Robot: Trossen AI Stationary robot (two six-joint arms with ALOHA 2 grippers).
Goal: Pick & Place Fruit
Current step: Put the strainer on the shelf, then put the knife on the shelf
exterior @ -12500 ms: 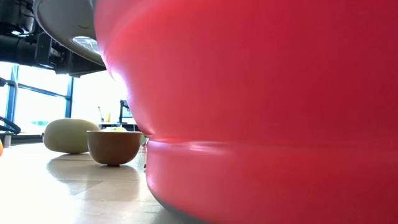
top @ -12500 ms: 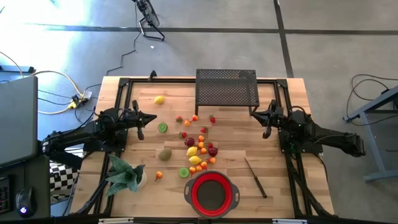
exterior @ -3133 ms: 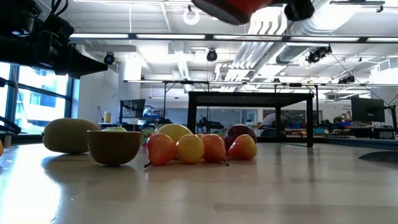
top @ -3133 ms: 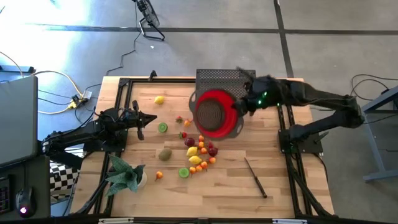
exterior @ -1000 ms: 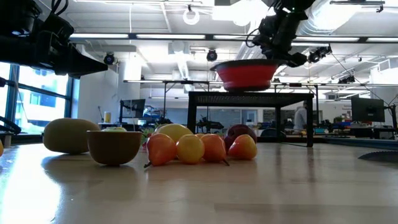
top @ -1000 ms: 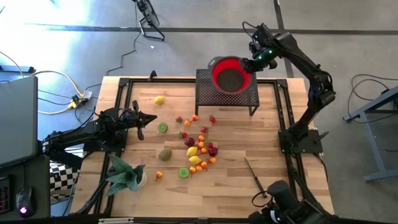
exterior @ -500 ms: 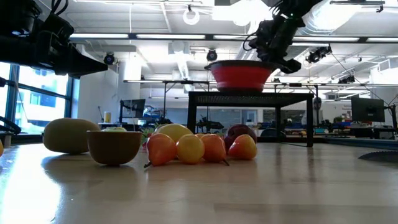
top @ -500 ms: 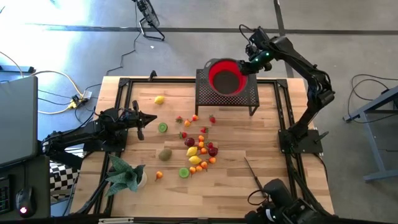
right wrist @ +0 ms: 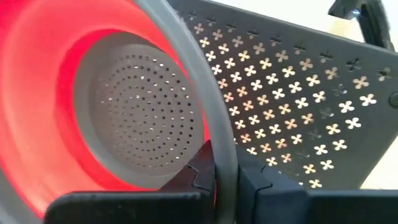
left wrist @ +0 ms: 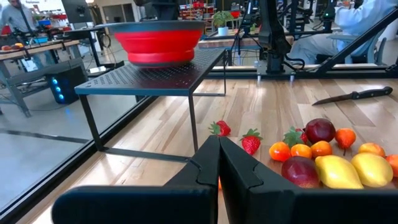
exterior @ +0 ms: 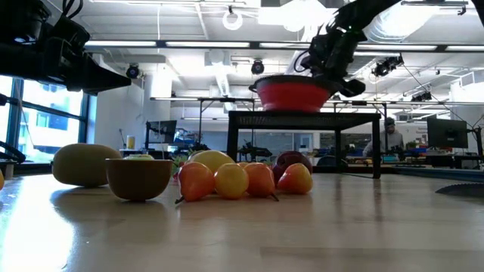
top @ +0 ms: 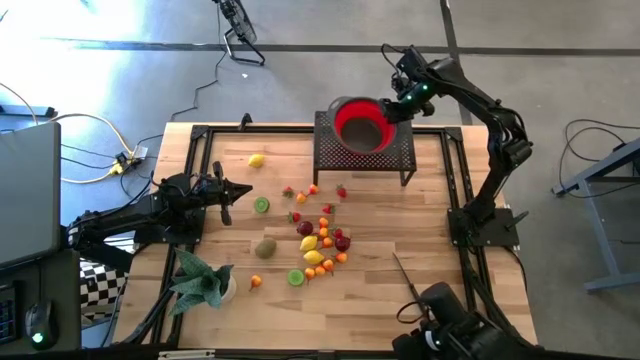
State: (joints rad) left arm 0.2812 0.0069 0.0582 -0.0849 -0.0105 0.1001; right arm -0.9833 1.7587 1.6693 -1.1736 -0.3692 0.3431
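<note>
High view, upper middle: right gripper (top: 393, 108) pinches the red bowl (top: 360, 124) rim, fingertips hidden; left gripper (top: 243, 190), mid-left, clenched empty near the fruit (top: 318, 240).

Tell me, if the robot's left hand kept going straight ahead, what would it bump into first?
Probably not the strawberries just ahead of the shut left hand, though depth is hard to judge. It might slip between them and meet the black mesh stand holding the red bowl.

Red bowl (top: 361, 123), grey rim, perforated black rack (top: 365, 156)
</note>
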